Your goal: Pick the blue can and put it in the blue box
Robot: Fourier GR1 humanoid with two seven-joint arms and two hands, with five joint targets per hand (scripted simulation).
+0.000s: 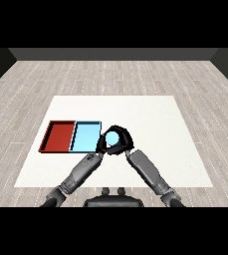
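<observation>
The blue can [112, 139] is light blue and sits just right of the light blue tray [85, 137], near that tray's right edge. My right hand [125, 141] is curled round the can from the right and round its back side. My left hand [101, 145] is pressed close against the can's left side, over the tray's right rim. The black hands hide much of the can, and I cannot tell whether it rests on the table or is lifted.
A red tray [58, 135] lies directly left of the light blue tray, the two touching side by side. The white table [150, 119] extends far to the right and back. Both forearms converge toward the middle.
</observation>
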